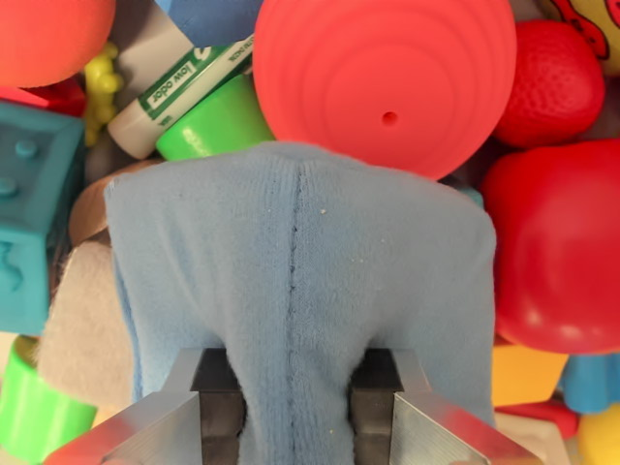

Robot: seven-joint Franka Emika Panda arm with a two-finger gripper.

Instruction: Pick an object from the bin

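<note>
Clamping on one blue cloth [300, 291]: gripper [295, 402] at 6 o'clock, two metal fingers [218, 407] pinching a fold of it between them. Cloth filling the centre of the wrist view, draping outward from the pinch, seam running straight up its middle.

Crowding around it, counted: one coral dome [387, 77] at 12 o'clock, small hole in its face, lower edge hidden behind the cloth. One red berry [552, 82] at 1 o'clock. One red ball [557, 247] at 3 o'clock, touching the cloth's right edge. One marker [179, 82] at 11 o'clock, white barrel with green label, a separate green cylinder beside it touching the dome. One orange ball [48, 39] in the top left corner. One teal block [34, 208] at 9 o'clock. One beige pad [87, 334] at 8 o'clock, tucked under the cloth. One green cylinder [34, 412] at 7 o'clock.

Bin walls not showing; toys packed tight, overlapping.
</note>
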